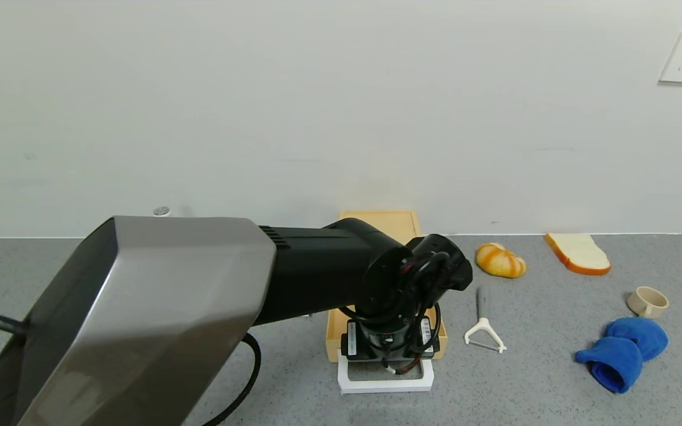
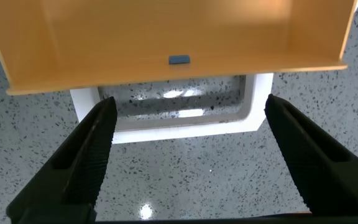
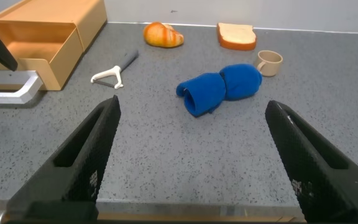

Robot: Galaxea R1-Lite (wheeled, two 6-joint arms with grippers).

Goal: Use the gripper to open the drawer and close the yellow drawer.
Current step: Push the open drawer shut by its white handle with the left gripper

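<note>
The yellow drawer (image 1: 383, 222) lies at the table's middle. Its tray (image 2: 166, 37) is slid out toward me, and the white loop handle (image 1: 385, 384) lies at its front. My left gripper (image 1: 386, 355) points down over the tray's front end. In the left wrist view it (image 2: 189, 109) is open and empty, with its fingers (image 2: 92, 149) standing either side of the handle (image 2: 179, 127) without touching it. The right wrist view shows the drawer (image 3: 42, 37) with the tray out. My right gripper (image 3: 191, 109) is open and empty, raised near the table's front edge.
To the right of the drawer lie a white peeler (image 1: 483, 331), a bread roll (image 1: 499, 260), a toast slice (image 1: 578, 253), a beige cup (image 1: 647, 302) and a blue cloth (image 1: 625, 352). A small blue piece (image 2: 179, 60) sits inside the tray. The wall stands behind the drawer.
</note>
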